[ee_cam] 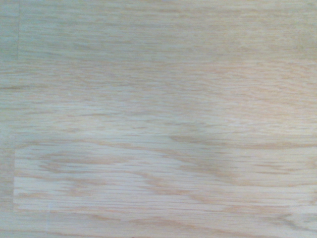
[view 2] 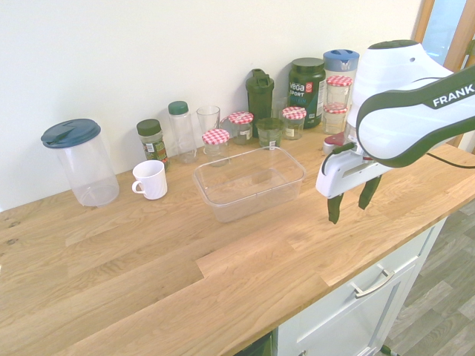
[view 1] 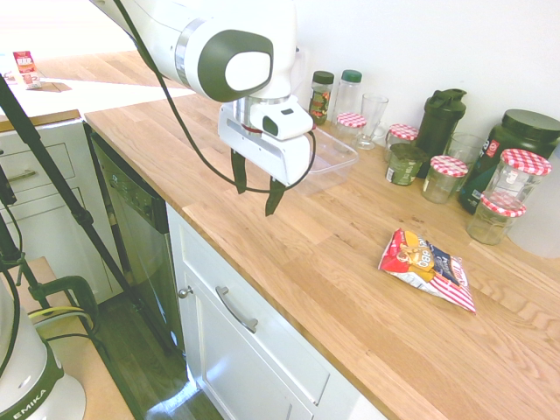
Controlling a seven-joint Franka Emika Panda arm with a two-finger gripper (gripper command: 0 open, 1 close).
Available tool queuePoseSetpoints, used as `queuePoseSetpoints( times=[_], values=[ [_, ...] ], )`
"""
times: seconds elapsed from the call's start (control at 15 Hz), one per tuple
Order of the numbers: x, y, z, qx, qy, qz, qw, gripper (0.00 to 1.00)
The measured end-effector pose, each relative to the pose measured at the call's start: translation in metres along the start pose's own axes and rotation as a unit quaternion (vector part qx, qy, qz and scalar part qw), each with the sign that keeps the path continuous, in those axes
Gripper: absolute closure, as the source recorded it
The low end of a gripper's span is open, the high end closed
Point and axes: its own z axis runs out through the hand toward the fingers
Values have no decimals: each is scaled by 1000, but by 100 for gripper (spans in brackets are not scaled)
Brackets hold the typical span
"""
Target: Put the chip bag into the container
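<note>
The table (view 1: 289,254) runs nearest the lens, bare wood right up to its front edge; the wrist view shows only that grain. Above it hangs the hand (view 1: 257,188), pointing straight down, fingers spread and empty, well apart from the bag.

The tray (view 2: 249,183) sits open and empty near the middle of the table, one of it. The bag (view 1: 427,269) lies flat on the wood toward the jars, well apart from the tray, also one.

The bag looks light, soft and crinkly, probably slick foil with air inside, so it should crush rather than resist. A pinch across its puffed middle seems safest; the striped end is flat and may slip.

Along the wall: five jars with checked lids, as far as I can count, two spice bottles, one mug (view 2: 151,179), one lidded pitcher (view 2: 80,162).
</note>
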Motion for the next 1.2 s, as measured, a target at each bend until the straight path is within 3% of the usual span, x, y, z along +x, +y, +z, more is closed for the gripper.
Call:
queuePoseSetpoints(
  times=[0.33,0.8,1.2],
  values=[
    [3,1,1,-7,10,-4,1000,0],
    [74,22,-8,-17,120,43,992,0],
    [158,14,-3,-43,222,76,971,0]
  ],
)
